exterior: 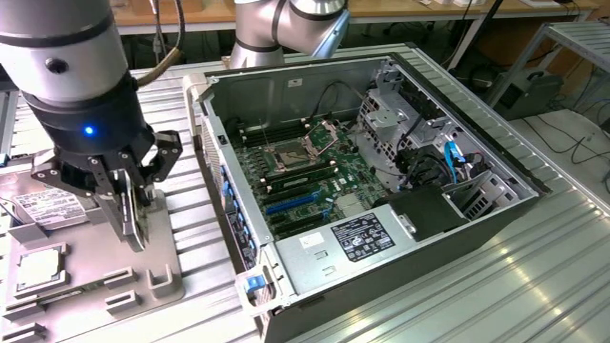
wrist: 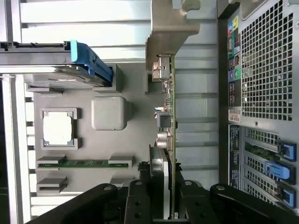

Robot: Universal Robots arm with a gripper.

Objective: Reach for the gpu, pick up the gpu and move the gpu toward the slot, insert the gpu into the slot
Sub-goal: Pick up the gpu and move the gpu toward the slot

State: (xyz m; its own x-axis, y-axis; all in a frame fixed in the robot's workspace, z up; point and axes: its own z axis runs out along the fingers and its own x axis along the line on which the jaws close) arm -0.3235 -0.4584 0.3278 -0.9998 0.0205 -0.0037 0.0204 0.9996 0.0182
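Observation:
The gpu (exterior: 139, 230) is a thin card standing on edge above the grey fixture tray (exterior: 162, 246) at the exterior view's left. My gripper (exterior: 130, 214) comes down on it from above, its fingers shut on the card's two faces. In the wrist view the gpu (wrist: 169, 116) runs edge-on away from the gripper (wrist: 163, 207), with its silver bracket (wrist: 170, 28) at the far end. The blue slot (exterior: 291, 205) lies on the green board inside the open computer case (exterior: 496, 207), well to the exterior view's right of the gripper.
The tray also holds a hard drive (exterior: 43, 206) with a white label, a square processor chip (exterior: 40, 268) and a memory stick (wrist: 84, 163). The case's rear panel (exterior: 224, 186) stands between tray and board. The case's perforated rear panel (wrist: 266, 70) is close beside the card.

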